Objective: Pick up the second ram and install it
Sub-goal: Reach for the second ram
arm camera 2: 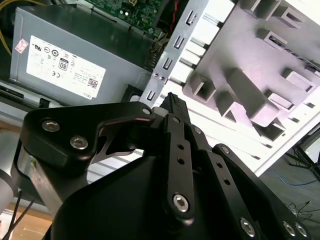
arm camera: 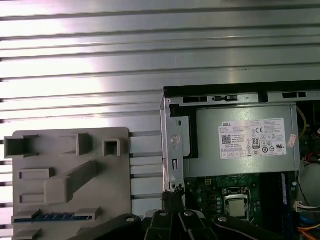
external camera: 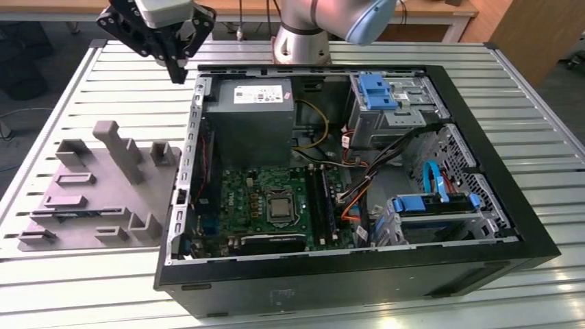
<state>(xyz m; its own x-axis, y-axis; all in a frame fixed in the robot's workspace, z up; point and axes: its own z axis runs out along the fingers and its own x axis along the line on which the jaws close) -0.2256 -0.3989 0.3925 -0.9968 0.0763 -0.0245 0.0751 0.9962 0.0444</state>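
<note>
On the slatted metal table (external camera: 73, 75), which takes up most of the exterior view, lies a black computer case (external camera: 366, 274) with its side open. Behind the table there is a wooden desk (external camera: 429, 10), so the room looks like a workshop, with free space around the work. The table surface is ribbed and shiny. I think a thin thing dropped there could lie across the grooves and be awkward to lift.

Inside the case I see the grey power supply (external camera: 251, 116) and, below it, the green motherboard (external camera: 238, 199). A grey tray (external camera: 92, 178) with upright posts lies on the table just beside the case, on the exterior view's left.

The gripper (external camera: 174, 68) hangs above the table near the far corner of the case, well apart from the tray. Its fingers are together and hold nothing.

The second ram (arm camera: 52, 217) lies in a low slot of the tray, at the end far from the gripper. In the first wrist view it shows as a narrow strip with small chips.

By my judgement it is very light and stiff, but fragile. Its flat faces are smooth and could slip. The best hold seems to be on the two flat faces near the middle of its length, away from the contact edge.
</note>
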